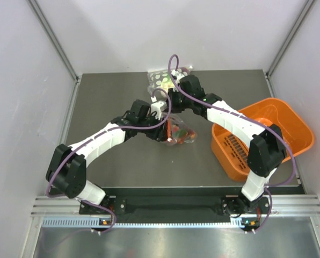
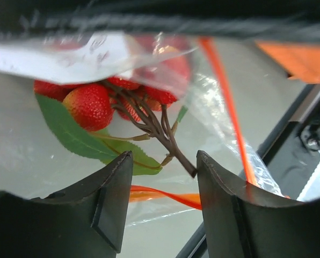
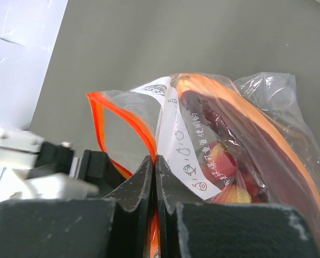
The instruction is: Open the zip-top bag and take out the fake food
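My left hand: fingers apart, holding nothing. Dark brown stem of fake food, red plastic berries with green leaves, points into gap. I go straight in and close on stem, not film. Clear plastic zip-top bag with red-orange strip sits mid-desk. My right hand is pinched shut on bag wall by white label; I keep mouth lifted and steady.

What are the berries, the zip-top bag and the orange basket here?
berries (image 2: 90, 105), left wrist view, on the front berry's red skin.
zip-top bag (image 3: 182, 134), right wrist view, on its white printed label.
orange basket (image 1: 290, 121), top view, on its far wall.
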{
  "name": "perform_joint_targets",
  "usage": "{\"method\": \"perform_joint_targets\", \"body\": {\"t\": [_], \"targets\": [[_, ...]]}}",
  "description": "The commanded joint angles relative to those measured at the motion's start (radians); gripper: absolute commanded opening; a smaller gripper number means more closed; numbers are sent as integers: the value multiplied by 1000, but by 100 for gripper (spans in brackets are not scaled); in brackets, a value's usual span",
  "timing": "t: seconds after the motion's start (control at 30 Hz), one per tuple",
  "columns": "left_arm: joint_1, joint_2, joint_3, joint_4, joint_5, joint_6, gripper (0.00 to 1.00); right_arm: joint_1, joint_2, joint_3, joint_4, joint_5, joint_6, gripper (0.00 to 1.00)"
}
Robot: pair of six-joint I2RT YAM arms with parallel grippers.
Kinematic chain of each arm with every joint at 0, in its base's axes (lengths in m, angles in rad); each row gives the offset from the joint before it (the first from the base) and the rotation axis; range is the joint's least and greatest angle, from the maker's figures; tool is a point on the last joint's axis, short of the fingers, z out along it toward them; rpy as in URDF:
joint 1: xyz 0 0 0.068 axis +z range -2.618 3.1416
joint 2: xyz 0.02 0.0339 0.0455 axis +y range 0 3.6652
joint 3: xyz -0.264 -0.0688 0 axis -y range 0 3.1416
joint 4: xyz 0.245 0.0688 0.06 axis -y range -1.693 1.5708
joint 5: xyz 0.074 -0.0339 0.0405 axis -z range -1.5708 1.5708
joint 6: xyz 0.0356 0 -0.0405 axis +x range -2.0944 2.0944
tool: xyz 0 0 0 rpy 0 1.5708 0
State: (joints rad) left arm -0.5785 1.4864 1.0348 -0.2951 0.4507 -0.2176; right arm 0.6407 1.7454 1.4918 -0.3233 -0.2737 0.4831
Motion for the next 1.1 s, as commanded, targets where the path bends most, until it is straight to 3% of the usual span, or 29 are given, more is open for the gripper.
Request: {"method": "perform_joint_targets", "body": {"t": [0.0, 0.07, 0.2, 0.3, 0.33, 0.6, 0.63, 0.67, 0.73, 0.77, 0.93, 1.07], "targets": [[-9, 17, 39, -48, -47, 43, 55, 14, -30, 16, 33, 7, 3, 0], [-15, 23, 50, -55, -66, 44, 52, 14, -30, 15, 35, 7, 6, 0], [-18, 34, 59, -58, -75, 37, 31, 14, -34, 13, 36, 7, 6, 0], [-18, 23, 67, -55, -102, 30, 12, 14, -38, 7, 29, 14, 0, 0], [-15, 17, 70, -56, -118, 26, 0, 14, -38, 4, 26, 16, -1, 0], [46, -18, 99, -145, -187, 20, 0, -6, -89, -53, 4, 59, -20, 6], [58, -24, 97, -153, -182, 20, 0, -10, -104, -71, 3, 62, -21, 11], [83, -41, 90, -156, -181, 20, 0, -16, -113, -80, 0, 64, -21, 29], [112, -57, 84, -160, -167, 20, 0, -39, -145, -117, 0, 59, -15, 40], [138, -66, 79, -162, -158, 24, 0, -47, -159, -132, 1, 59, -11, 50], [183, -77, 70, -193, -116, 53, 0, -90, -236, -229, 6, 74, -11, 63], [206, -80, 67, -210, -100, 72, 0, -79, -215, -255, -31, 65, -28, 66]]}}
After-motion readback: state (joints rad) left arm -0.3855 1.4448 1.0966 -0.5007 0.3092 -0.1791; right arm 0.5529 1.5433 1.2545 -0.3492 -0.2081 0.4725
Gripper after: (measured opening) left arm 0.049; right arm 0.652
